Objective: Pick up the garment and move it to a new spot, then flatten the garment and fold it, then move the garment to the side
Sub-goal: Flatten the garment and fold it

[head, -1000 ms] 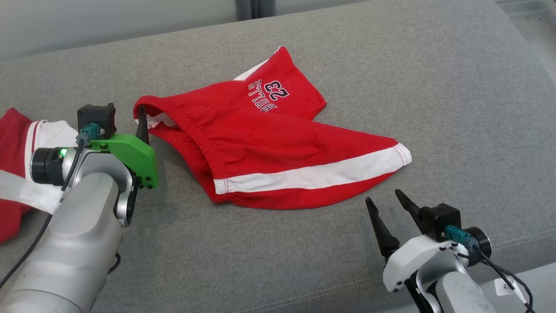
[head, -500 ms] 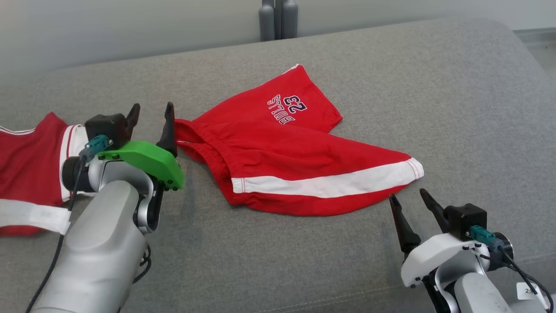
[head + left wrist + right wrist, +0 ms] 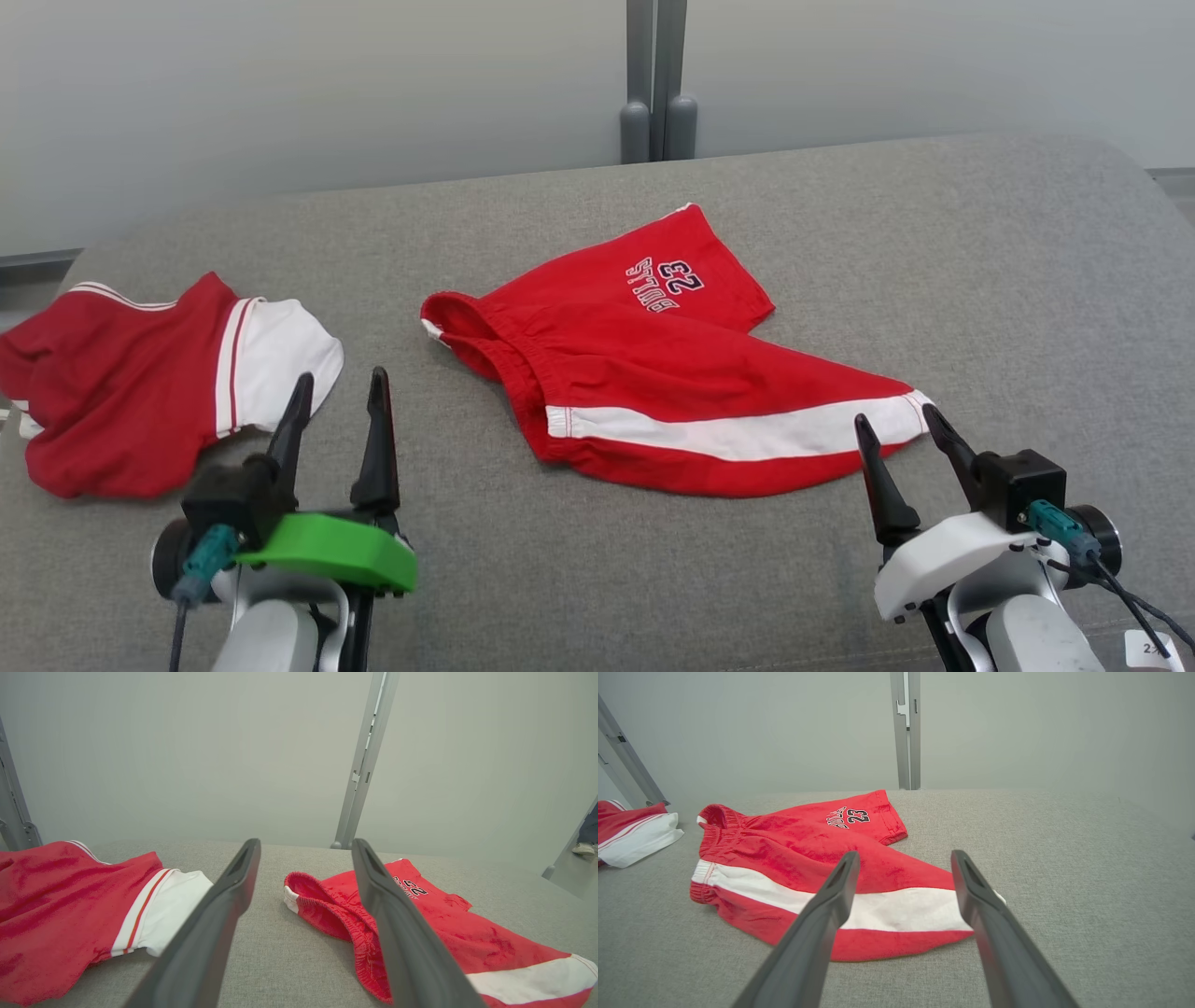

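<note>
The garment is a pair of red shorts with a white stripe and a "23" print, lying crumpled on the grey cushion. Its waistband points toward my left. My left gripper is open and holds nothing, well short of the waistband, near the front edge. My right gripper is also open, its tips just in front of the white-striped leg hem. In the left wrist view the garment lies past the open left gripper. The right wrist view has the garment beyond the open right gripper.
A second red and white garment lies bunched at the cushion's left end, also in the left wrist view. A grey post stands against the pale wall behind. A person's shoe shows far right.
My left gripper drew back from the shorts' waistband toward the front edge. The head camera tilted up, so the whole picture shifted. The right gripper stayed open.
</note>
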Motion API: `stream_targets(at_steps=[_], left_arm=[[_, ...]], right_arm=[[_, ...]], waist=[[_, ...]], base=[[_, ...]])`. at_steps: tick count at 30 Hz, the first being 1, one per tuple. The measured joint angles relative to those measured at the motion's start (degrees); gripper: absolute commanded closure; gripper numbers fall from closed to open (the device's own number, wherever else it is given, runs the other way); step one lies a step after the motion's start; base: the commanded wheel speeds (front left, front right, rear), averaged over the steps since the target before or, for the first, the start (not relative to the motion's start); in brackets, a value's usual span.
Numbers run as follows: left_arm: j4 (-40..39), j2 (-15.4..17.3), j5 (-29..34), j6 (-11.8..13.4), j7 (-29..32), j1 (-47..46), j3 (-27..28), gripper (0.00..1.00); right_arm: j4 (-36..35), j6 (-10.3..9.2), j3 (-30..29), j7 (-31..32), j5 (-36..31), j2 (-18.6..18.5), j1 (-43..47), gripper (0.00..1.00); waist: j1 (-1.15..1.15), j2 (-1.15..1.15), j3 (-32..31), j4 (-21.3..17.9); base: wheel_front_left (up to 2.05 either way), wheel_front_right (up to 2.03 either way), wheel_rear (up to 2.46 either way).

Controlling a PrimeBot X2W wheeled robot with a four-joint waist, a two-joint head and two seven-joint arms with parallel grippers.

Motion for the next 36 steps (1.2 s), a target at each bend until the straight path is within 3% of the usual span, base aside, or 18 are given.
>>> stream_targets(at_steps=[11, 23, 31, 36], left_arm=[[0.7, -1.4, 8.5, -1.1, 0.0, 11.1, 1.6, 0.00], [0.1, -2.6, 8.4, -0.5, 0.0, 17.0, 4.2, 0.00], [-6.9, -3.1, 9.3, -3.8, 0.0, 20.8, 5.9, 0.00], [-7.3, -3.1, 9.5, -5.4, 0.0, 23.0, 6.2, 0.00]], right_arm=[[0.8, 0.00, -1.7, -2.7, -2.4, 0.0, 2.4, 0.00], [1.7, 0.00, -1.6, -2.9, -2.6, 0.0, 4.9, 0.00], [2.3, 0.00, -3.7, -2.9, -1.6, 0.0, 7.0, 0.00], [2.4, 0.00, -4.0, -2.9, -1.1, 0.0, 7.4, 0.00]], waist=[[0.00, 0.00, -4.2, 2.2], [0.00, 0.00, -6.6, 4.7], [0.00, 0.00, -6.5, 4.8], [0.00, 0.00, -6.2, 4.4]], base=[[0.00, 0.00, 0.00], [0.00, 0.00, 0.00], [0.00, 0.00, 0.00], [0.00, 0.00, 0.00]])
